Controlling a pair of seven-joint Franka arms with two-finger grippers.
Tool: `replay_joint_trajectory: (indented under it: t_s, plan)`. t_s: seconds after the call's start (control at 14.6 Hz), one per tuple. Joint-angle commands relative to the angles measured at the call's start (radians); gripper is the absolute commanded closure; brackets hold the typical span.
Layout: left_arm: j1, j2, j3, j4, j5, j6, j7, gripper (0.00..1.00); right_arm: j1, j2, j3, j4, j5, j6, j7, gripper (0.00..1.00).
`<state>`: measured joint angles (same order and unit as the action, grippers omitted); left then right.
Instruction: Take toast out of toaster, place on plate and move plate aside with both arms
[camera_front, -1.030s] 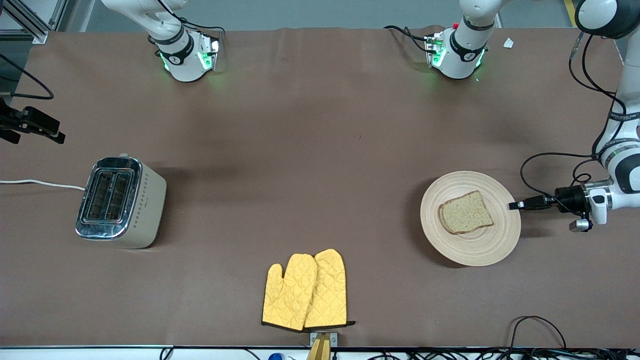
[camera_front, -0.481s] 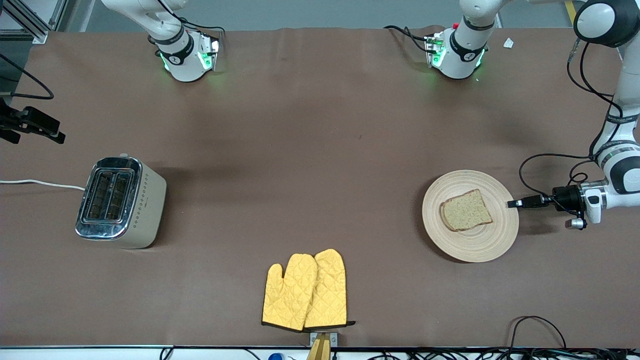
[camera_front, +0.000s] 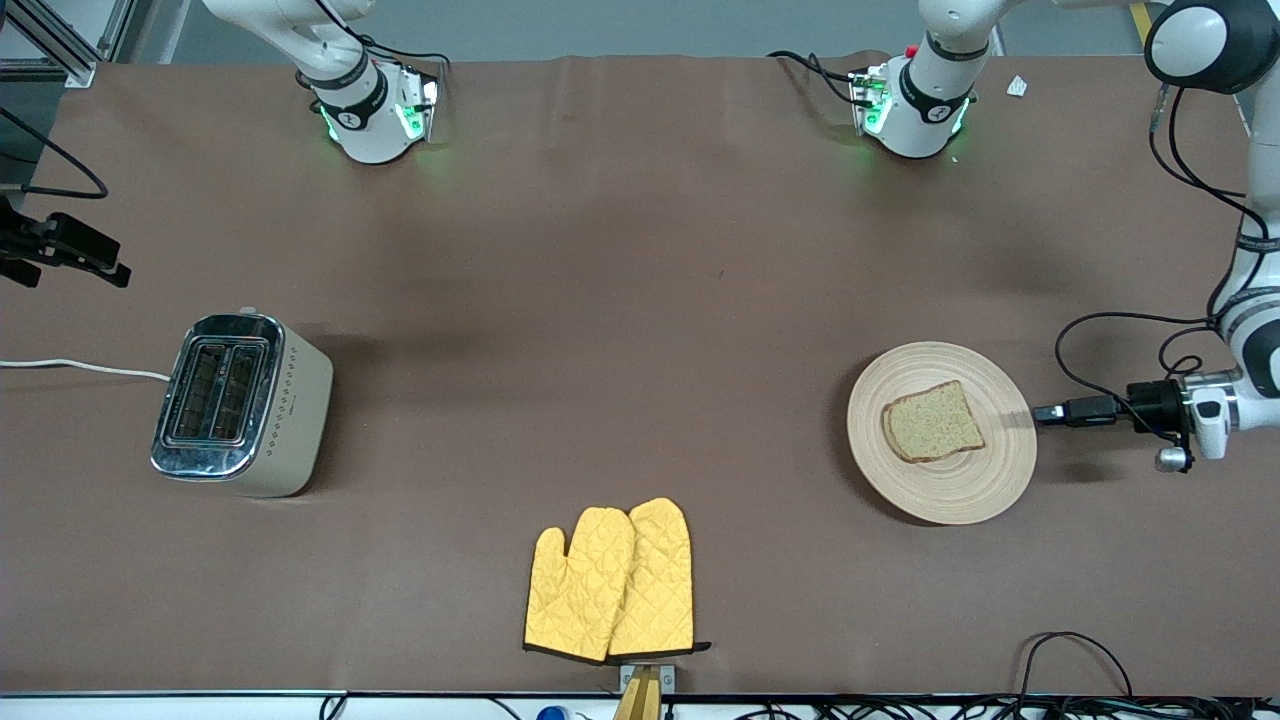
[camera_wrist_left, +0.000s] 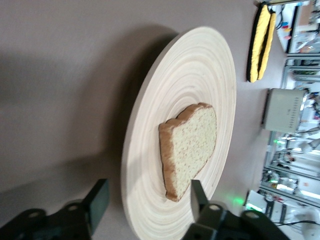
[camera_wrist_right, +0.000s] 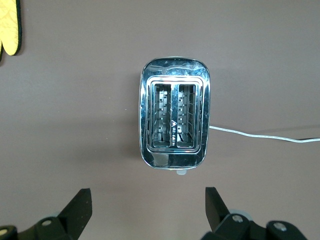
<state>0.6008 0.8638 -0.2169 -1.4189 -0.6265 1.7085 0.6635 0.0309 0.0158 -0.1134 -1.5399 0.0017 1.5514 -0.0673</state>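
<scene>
The left gripper (camera_front: 1040, 413) had its fingers (camera_wrist_left: 99, 197) apart, just beside the plate (camera_front: 985, 485) rim, probably not touching it. The toast (camera_front: 932, 421) lay on the plate. The right gripper (camera_wrist_right: 148, 207), fingers spread, waited above the toaster (camera_front: 240, 403).

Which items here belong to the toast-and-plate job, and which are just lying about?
Job:
- light brown speckled toast slice, lying on the plate
- round pale wooden plate
- chrome two-slot toaster
- left gripper, open beside the plate

Lying about:
- yellow quilted oven mitts
</scene>
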Motion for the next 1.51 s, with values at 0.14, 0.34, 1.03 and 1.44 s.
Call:
replay_joint_trajectory:
  t_s: [0.14,0.34,1.03,1.44]
  plan:
    - [-0.076,-0.12,-0.054,0.048,0.198,-0.021,-0.165,0.0,-0.002,-0.027,0.004,-0.02,-0.002,-0.004,0.014,0.0]
    - [-0.124,-0.213,-0.081,0.044,0.313,-0.015,-0.289,0.0,-0.002,-0.027,0.004,-0.02,-0.002,-0.004,0.014,0.0]
    - [-0.421,-0.566,-0.087,0.024,0.56,-0.188,-0.818,0.0,-0.002,-0.027,0.004,-0.02,-0.002,-0.004,0.014,0.0]
    - [-0.539,-0.693,-0.075,0.018,0.673,-0.244,-0.838,0.0,-0.003,-0.027,0.003,-0.022,0.012,0.007,0.014,0.0]
